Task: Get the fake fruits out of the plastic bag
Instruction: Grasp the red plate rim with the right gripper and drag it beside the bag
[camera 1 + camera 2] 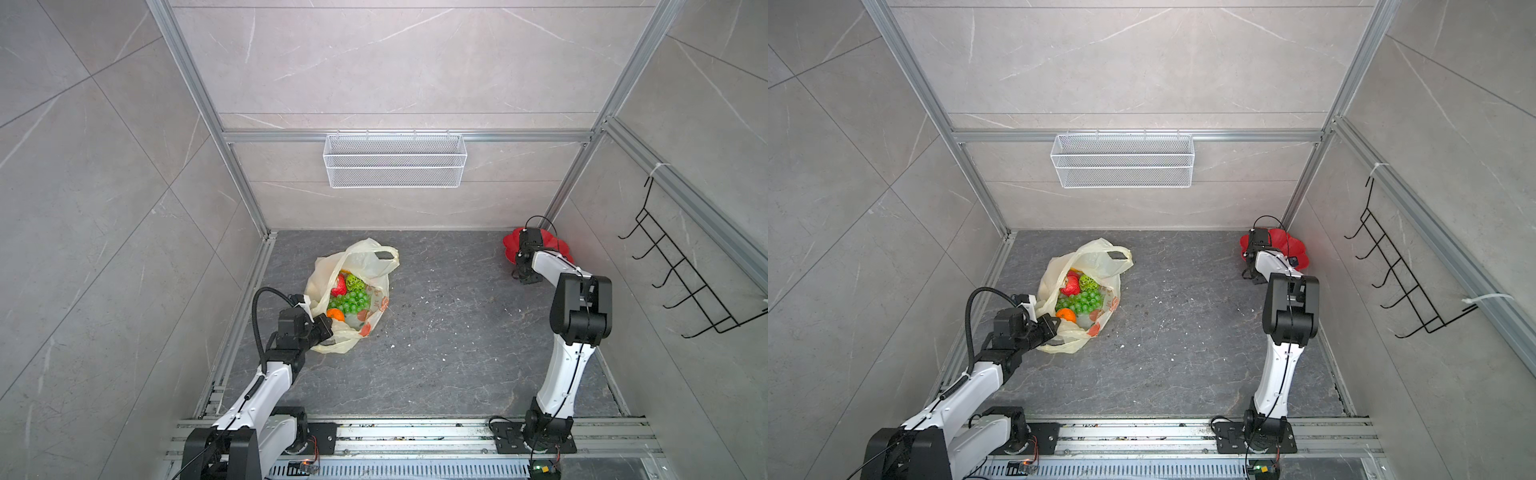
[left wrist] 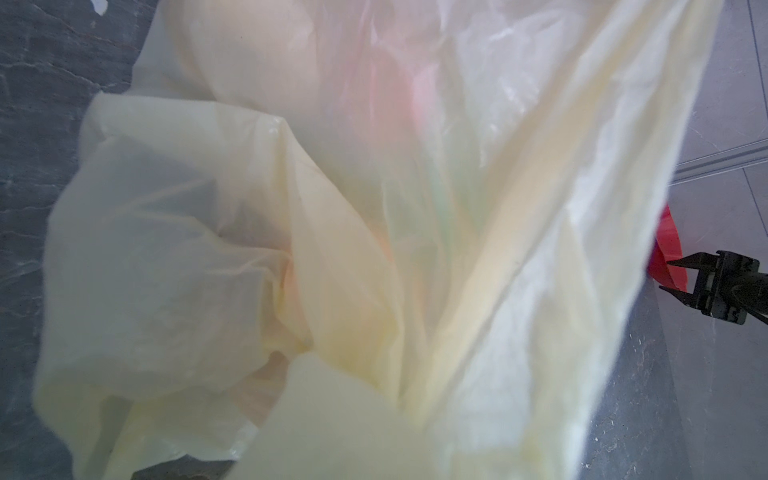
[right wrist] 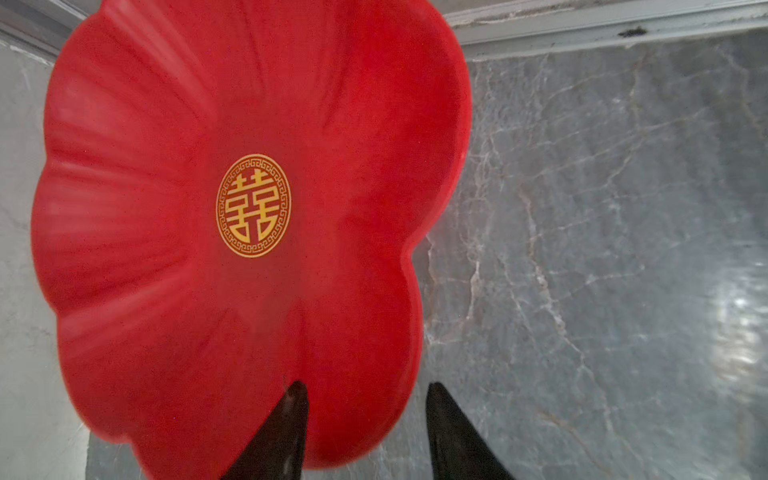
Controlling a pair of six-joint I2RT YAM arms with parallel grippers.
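While the left gripper [image 1: 328, 332] is pinched shut on the near edge of the thin pale-yellow translucent plastic bag [image 1: 361, 257], the bag lies open-mouthed on the dark marbled tabletop [image 1: 436, 353]. It holds a green plastic grape bunch [image 1: 351, 301], a glossy orange [image 1: 336, 314], a red strawberry [image 1: 338, 286] and a green knobbly fruit [image 1: 354, 282]. The right gripper [image 3: 368, 388], fingers parted, straddles the rim of the red flower-shaped plastic plate [image 3: 166, 208] in the far right corner.

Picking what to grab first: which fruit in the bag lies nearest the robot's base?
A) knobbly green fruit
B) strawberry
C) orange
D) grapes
C: in both top views the orange sits at the near end of the plastic bag, the grapes behind it, the strawberry and knobbly green fruit farther back.
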